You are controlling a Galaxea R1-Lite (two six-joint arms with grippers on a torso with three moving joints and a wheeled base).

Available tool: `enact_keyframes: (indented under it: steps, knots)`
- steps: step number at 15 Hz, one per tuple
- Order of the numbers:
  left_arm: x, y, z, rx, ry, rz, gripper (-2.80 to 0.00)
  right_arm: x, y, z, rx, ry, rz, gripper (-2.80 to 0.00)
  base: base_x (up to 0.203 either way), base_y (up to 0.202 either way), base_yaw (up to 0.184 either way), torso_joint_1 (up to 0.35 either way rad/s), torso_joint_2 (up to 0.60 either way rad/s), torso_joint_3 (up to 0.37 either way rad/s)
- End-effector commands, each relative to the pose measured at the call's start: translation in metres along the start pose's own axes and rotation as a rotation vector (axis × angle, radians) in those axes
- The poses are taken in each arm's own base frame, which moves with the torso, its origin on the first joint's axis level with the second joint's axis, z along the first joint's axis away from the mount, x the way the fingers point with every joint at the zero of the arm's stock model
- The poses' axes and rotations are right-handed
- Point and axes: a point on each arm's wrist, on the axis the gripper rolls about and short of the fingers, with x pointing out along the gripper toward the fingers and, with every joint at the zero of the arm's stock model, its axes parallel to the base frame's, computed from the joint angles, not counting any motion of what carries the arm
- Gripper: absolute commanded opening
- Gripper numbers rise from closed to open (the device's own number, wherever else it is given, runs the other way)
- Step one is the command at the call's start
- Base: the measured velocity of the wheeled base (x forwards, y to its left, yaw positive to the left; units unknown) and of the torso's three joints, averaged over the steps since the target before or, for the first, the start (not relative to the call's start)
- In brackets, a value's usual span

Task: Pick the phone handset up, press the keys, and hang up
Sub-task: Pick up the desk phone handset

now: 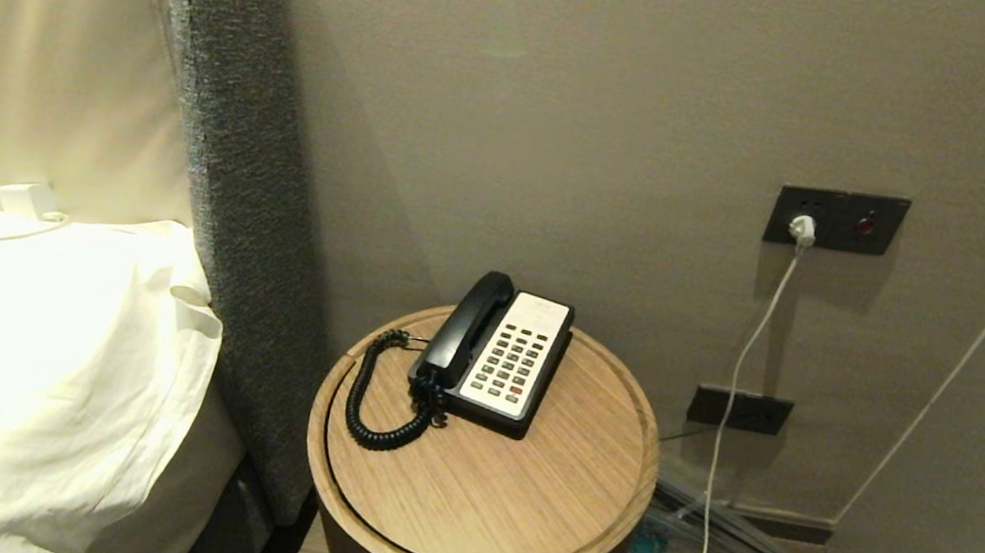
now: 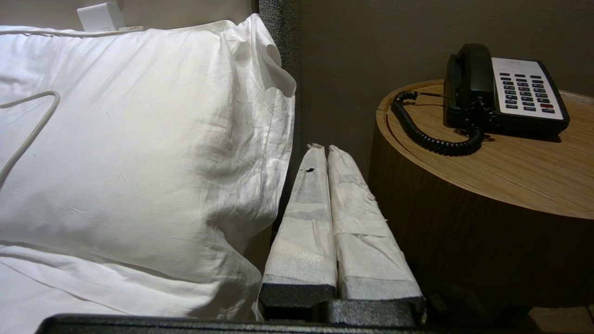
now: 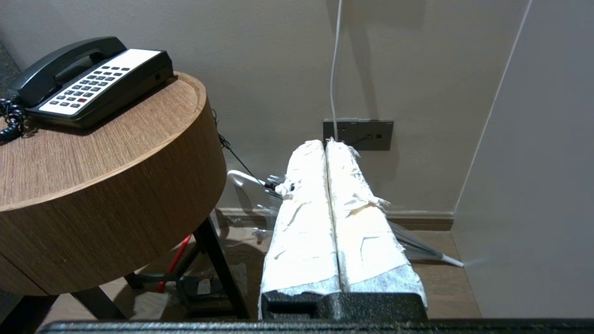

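Observation:
The black phone handset (image 1: 467, 326) rests in its cradle on the left side of the phone base (image 1: 515, 360), whose white face carries the keys (image 1: 508, 364). Its coiled cord (image 1: 372, 399) loops over the round wooden table (image 1: 519, 508). The handset (image 2: 468, 76) (image 3: 65, 58) also shows in both wrist views. Neither arm appears in the head view. My left gripper (image 2: 323, 148) hangs shut and empty below the table top, between pillow and table. My right gripper (image 3: 326, 143) is shut and empty, low beside the table's other side.
A bed with a white pillow (image 1: 33, 368) and a grey padded headboard (image 1: 244, 215) stands left of the table. On the wall at right are a socket plate (image 1: 836, 219) with a white cable (image 1: 742, 367). A folded clear umbrella (image 1: 734, 541) lies on the floor.

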Motion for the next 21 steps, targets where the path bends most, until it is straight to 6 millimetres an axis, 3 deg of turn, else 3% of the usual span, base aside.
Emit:
enact_keyframes:
  steps: [1, 14, 21]
  knots:
    - [0.0022, -0.0003, -0.0113, 0.0, 0.04, -0.001, -2.8, 0.0013, -0.0001, -0.006, 0.0, 0.02, 0.0, -2.8, 0.0, 0.0, 0.0, 0.0, 0.0, 0.0]
    - [0.0022, -0.0003, -0.0114, -0.009, 0.042, -0.001, -2.8, 0.0013, -0.0001, -0.006, 0.0, 0.02, 0.0, -2.8, 0.0, 0.0, 0.0, 0.0, 0.0, 0.0]
    - [0.0022, -0.0003, -0.0113, -0.014, 0.04, 0.001, -2.8, 0.0013, -0.0001, -0.006, 0.0, 0.02, -0.001, -2.8, 0.0, 0.0, 0.0, 0.002, 0.0, -0.163]
